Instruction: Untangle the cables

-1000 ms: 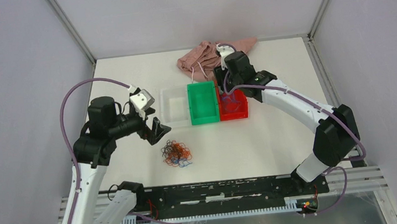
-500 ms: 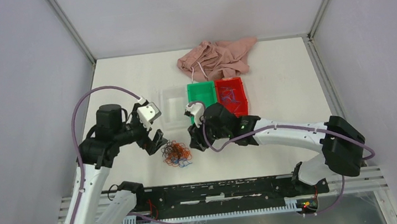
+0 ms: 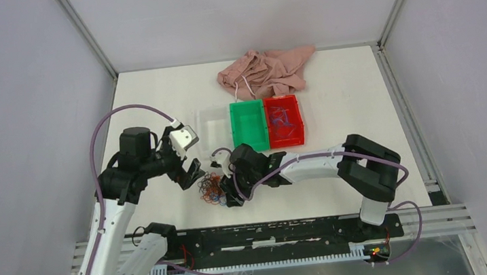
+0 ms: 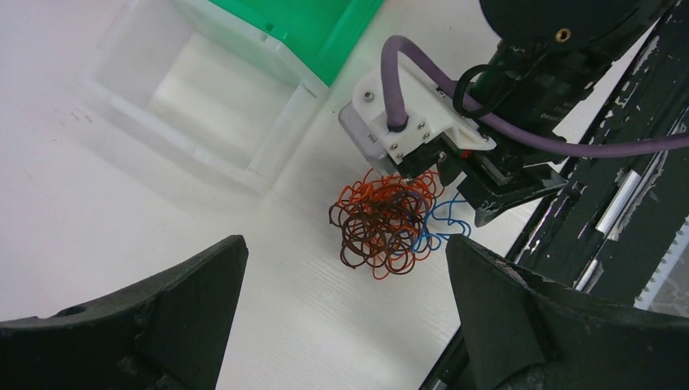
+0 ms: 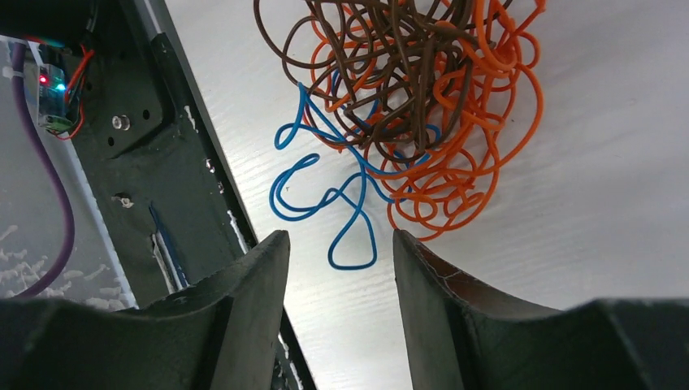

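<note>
We see the cables (image 3: 213,187) lying as one tangle on the counter (image 3: 360,108), in front of the clear bin (image 3: 251,148). The right tool (image 3: 230,193) is apart just beside the tangle; the left tool (image 3: 194,172), also apart, hovers at its other side.

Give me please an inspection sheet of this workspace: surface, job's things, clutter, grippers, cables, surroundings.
Surface: white table, faint grain.
Job's things: tangle of thin orange, brown and blue wires on the table near its front edge; one blue strand trails out of it; loose strands lie in the red plastic bin.
Clutter: crumpled pink cloth at the far edge; green plastic bin and clear plastic bin, nothing seen inside.
Grippers: left gripper open, beside the tangle; right gripper open, the blue strand's loop between its fingers, not clamped.
Cables: purple sheathed cable runs along each arm.
Surroundings: grey walls; black rail at the near edge.
</note>
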